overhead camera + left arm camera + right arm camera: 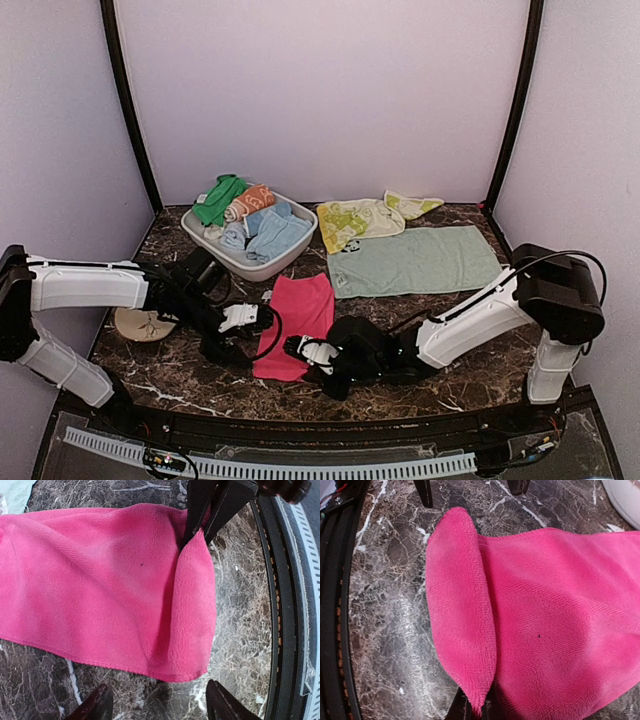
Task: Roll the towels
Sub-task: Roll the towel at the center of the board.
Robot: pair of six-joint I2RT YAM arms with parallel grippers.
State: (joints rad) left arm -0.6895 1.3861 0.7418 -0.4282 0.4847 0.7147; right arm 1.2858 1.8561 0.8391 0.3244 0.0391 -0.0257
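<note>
When you look from above, the long hot-pink cloth towel (298, 312) lies flat on the dark brown marble table (470, 365), near the middle. At its 9 o'clock side sits the left gripper (266, 322). At its 6 o'clock end, the right gripper (297, 348) touches the edge. Toward 1 o'clock lie the big pale mint towel (420, 262) and the yellow-lime patterned towel (358, 220). Toward 11 o'clock stands a white tub (215, 250) full of rolled cloths. A flat tan thing (140, 322) lies far off at 9 o'clock.

From the left wrist, the left gripper (157, 705) shows at 6 o'clock, its two fingers spread wide and holding nothing. The pink towel (100, 590) fills the middle. At 1 o'clock the right gripper (195, 525) pinches a raised fold of it.

From the right wrist, the right gripper (475, 710) at 6 o'clock is pressed together on the pink towel (555, 620), and the pinched edge stands up in a soft fold (460, 610). At 12 o'clock the left gripper (470, 487) waits with its fingers apart, just beside the towel's end.
</note>
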